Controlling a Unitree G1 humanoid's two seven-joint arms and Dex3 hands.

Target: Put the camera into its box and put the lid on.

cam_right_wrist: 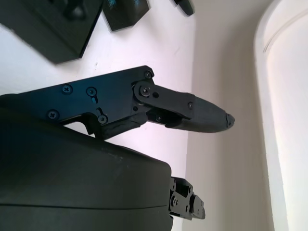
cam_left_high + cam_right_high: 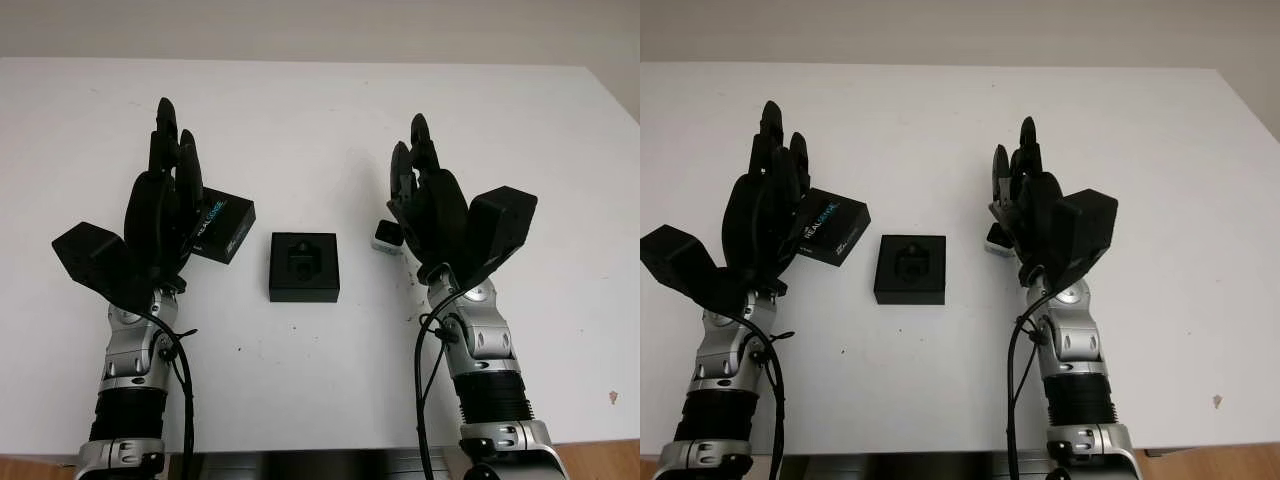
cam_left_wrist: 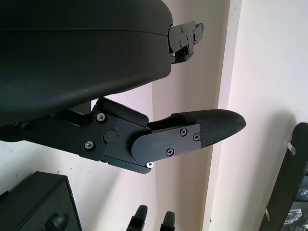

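Evidently staged for packing, the open black square foam-lined box (image 2: 304, 266) sits on the white bench (image 2: 320, 110) between the open, empty left hand (image 2: 165, 205) beside the black printed lid (image 2: 222, 226) and the open, empty right hand (image 2: 425, 195) beside the small grey camera (image 2: 385, 238).

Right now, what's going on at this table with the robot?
Nothing is being held yet. The open black box sits in the middle of the white table, its insert showing. The lid lies beside it, partly under the left robot hand, which is open above the table. The small camera lies on the box's other side, just at the right robot hand, also open. The camera is not yet in the box and the lid is off.
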